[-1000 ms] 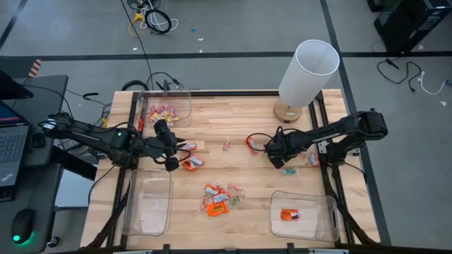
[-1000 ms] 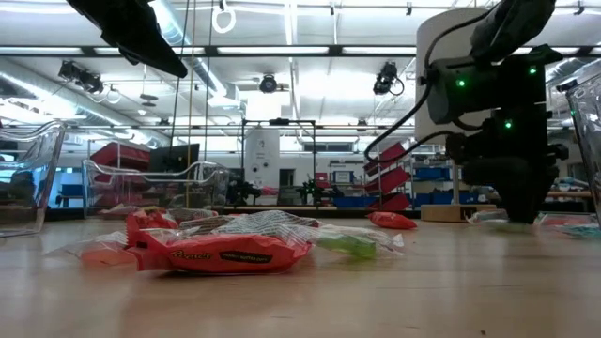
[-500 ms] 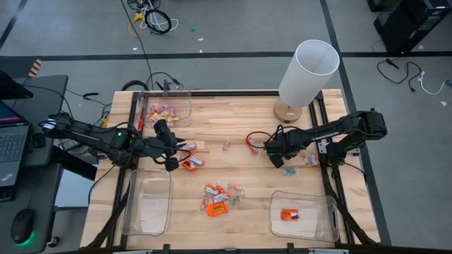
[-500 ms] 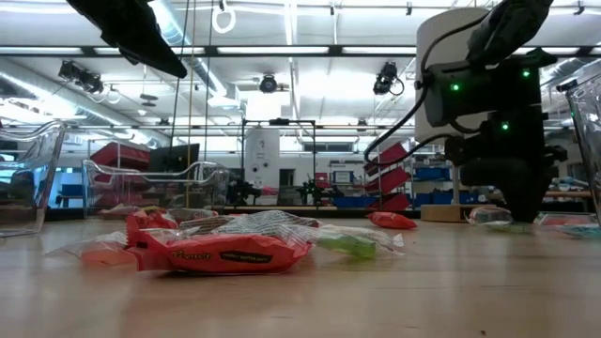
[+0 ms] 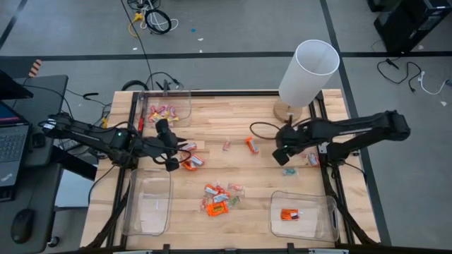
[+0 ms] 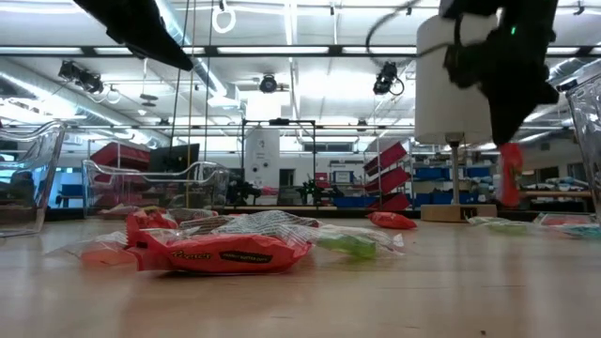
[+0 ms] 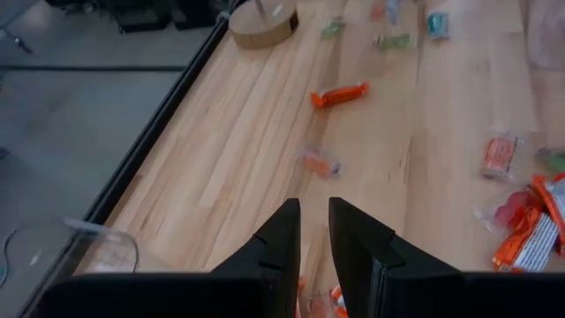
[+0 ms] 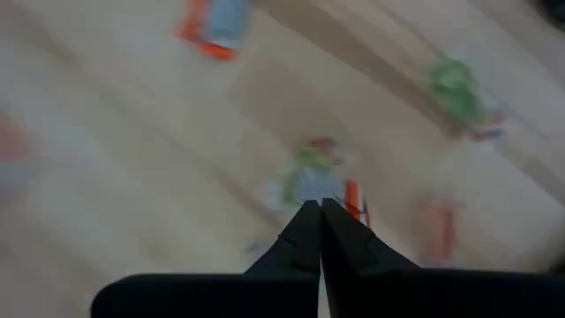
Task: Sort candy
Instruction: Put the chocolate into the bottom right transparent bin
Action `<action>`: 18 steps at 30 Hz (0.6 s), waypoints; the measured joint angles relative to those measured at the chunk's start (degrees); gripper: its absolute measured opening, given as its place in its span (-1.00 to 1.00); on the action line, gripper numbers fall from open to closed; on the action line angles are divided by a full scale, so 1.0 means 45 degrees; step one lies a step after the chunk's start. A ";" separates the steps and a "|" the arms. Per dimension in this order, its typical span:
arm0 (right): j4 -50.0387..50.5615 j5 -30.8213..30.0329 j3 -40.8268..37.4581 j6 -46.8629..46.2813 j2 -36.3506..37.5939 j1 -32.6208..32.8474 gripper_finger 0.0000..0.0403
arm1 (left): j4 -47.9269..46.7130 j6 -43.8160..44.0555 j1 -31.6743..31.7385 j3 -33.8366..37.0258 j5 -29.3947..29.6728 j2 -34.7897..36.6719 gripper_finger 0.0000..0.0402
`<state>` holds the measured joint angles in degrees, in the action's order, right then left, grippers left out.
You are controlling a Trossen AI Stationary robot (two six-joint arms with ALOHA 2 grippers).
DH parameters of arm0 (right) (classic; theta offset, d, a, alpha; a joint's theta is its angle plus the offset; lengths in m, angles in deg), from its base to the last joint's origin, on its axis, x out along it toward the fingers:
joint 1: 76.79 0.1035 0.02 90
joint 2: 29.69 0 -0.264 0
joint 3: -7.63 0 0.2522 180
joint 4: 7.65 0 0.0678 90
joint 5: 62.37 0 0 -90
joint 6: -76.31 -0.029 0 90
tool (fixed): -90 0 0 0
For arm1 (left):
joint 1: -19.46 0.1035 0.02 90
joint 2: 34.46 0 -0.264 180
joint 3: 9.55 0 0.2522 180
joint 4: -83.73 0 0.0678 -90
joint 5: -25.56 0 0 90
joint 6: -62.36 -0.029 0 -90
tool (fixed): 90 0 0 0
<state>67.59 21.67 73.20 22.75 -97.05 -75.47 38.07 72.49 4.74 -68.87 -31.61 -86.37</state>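
Observation:
Candy lies scattered on the wooden table [image 5: 233, 120], with a pile [image 5: 220, 199] near the front and one orange piece [image 5: 251, 145] at mid-table. My right gripper [image 6: 508, 131] is raised at the right and shut on an orange-red candy [image 6: 508, 176]. A pale green-and-red candy [image 8: 309, 172] lies on the table below it. My left gripper [image 7: 313, 225] hovers at the left with a narrow gap and nothing between its tips. It is beside an orange candy [image 5: 191, 164] and a pink one [image 5: 188, 146]. My right gripper pinches the top end of the orange-red candy [image 8: 353, 201] between its two shut fingertips. The fingers come from above, pointing down. The candy hangs straight down below them, lifted clear of the table.
A clear bin [image 5: 169, 109] with pink candy stands far left, a bare bin [image 5: 148, 204] near left, and a bin [image 5: 304, 215] with orange candy near right. A white lamp [image 5: 307, 67] on a wooden base stands far right. Two more candies [image 5: 287, 171] [image 5: 311, 160] lie by the right gripper.
My right gripper has risen from the table top and shifted slightly toward the right edge. An orange-red candy now hangs under its fingers, clear of the wood.

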 joint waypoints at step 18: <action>-0.3963 0.1405 0.0414 0.1869 0.3272 0.0377 -1.00 | 0.1961 -0.0974 -0.0005 0.0000 -0.1217 -0.0457 -0.67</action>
<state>49.75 27.99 75.06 31.16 -82.33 -73.78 46.89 68.10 4.72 -68.87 -37.09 -88.43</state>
